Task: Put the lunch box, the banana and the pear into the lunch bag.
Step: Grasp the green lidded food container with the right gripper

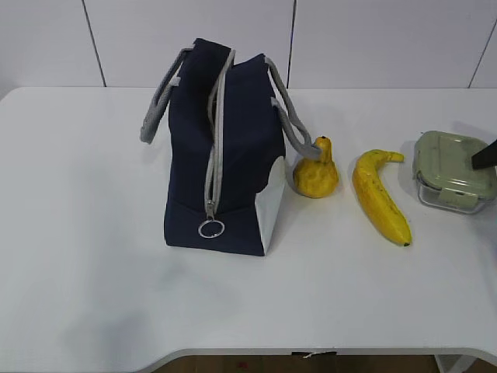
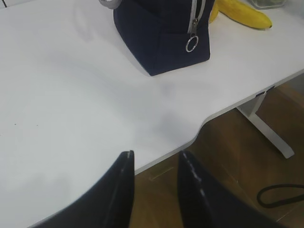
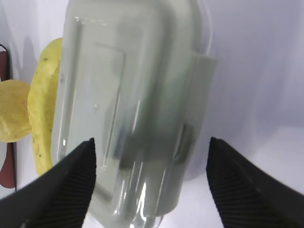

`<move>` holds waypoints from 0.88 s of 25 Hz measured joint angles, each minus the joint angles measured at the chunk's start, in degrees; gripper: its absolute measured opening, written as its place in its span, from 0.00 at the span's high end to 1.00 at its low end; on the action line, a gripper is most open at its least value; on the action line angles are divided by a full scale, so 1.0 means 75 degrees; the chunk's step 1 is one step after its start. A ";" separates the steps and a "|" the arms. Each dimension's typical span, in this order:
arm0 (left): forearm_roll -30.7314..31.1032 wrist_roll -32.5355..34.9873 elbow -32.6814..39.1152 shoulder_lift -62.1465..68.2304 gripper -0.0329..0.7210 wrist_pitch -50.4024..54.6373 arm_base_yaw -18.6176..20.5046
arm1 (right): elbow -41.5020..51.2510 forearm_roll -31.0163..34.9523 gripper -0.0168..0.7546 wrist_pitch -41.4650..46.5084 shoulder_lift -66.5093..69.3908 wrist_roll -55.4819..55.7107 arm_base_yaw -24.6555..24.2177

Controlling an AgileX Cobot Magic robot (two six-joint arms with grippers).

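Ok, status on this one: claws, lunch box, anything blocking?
Right claw open, straddling lunch box, no grip yet. Left claw part open, empty, at table edge. Lunch bag unzipped; banana and pear beside it.

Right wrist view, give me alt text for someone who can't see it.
The right tool hangs open over the lunch box, one finger on each side of its pale green lid, not gripping it. To the left, parts of the banana and the pear lie on the white table.
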 joint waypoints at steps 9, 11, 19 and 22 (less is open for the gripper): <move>0.0000 0.0000 0.0000 0.0000 0.64 0.0000 0.0000 | -0.0031 0.0252 0.24 -0.0130 0.0071 -0.0063 -0.0031; 0.0000 0.0000 0.0000 0.0000 0.64 0.0000 0.0000 | -0.0117 0.0363 0.24 -0.0130 0.0193 -0.0078 -0.0031; 0.0000 0.0000 0.0000 0.0000 0.64 0.0000 0.0000 | -0.0262 0.0519 0.25 -0.0180 0.0283 -0.0078 -0.0031; 0.0000 0.0000 0.0000 0.0000 0.64 0.0000 0.0000 | -0.0262 0.0522 0.25 -0.0180 0.0356 -0.0078 -0.0031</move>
